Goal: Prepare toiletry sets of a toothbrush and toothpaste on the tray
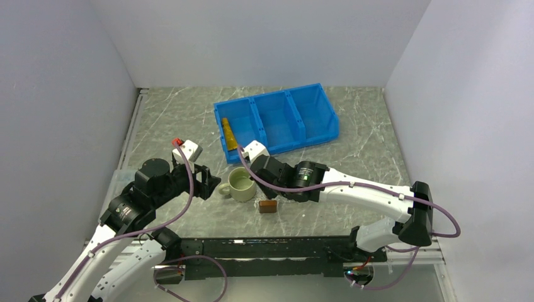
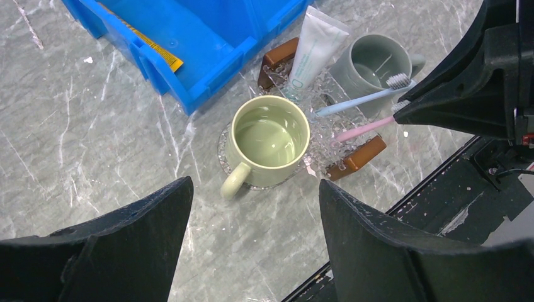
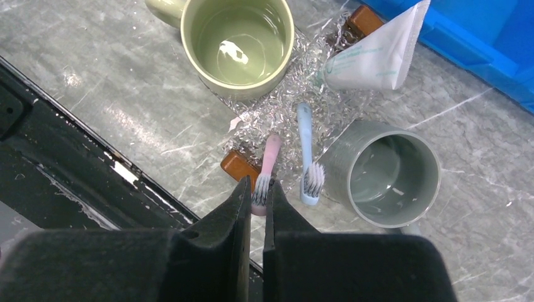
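My right gripper (image 3: 255, 192) is shut on the bristle end of a pink toothbrush (image 3: 271, 154). Its handle slants down onto the clear tray (image 3: 283, 116), beside a brown end block (image 3: 239, 167). A pale blue toothbrush (image 3: 305, 148) stands upright on the tray next to it. A white toothpaste tube (image 3: 378, 60) rests at the tray's far end by the other brown block (image 3: 364, 19). A yellow-orange toothpaste tube (image 1: 228, 133) lies in the blue bin (image 1: 277, 123). My left gripper (image 2: 252, 245) hangs open above bare table, short of the tray.
A pale green mug (image 3: 238, 41) stands on the tray's corner. A grey mug (image 3: 384, 173) stands just off the tray by the blue brush's head. The black rail (image 1: 264, 248) at the table's near edge runs close behind the right gripper.
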### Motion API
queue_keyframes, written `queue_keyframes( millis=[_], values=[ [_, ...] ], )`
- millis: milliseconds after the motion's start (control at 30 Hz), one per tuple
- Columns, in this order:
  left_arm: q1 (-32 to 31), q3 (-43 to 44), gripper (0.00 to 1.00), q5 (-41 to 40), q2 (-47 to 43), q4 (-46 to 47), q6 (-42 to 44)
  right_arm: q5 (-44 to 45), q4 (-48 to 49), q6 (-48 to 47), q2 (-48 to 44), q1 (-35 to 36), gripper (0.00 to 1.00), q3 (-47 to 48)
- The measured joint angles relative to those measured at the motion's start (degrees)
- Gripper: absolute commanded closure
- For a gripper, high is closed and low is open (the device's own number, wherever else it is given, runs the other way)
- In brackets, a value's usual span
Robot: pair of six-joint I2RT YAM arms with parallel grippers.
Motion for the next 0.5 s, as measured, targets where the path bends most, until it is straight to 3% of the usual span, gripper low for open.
queue_keyframes(
  millis=[500],
  values=[
    [0.00, 0.00, 0.21, 0.24, -0.02, 0.00, 0.00, 0.22, -0.04, -0.07, 3.06, 1.33, 0.80, 2.51]
  ],
)
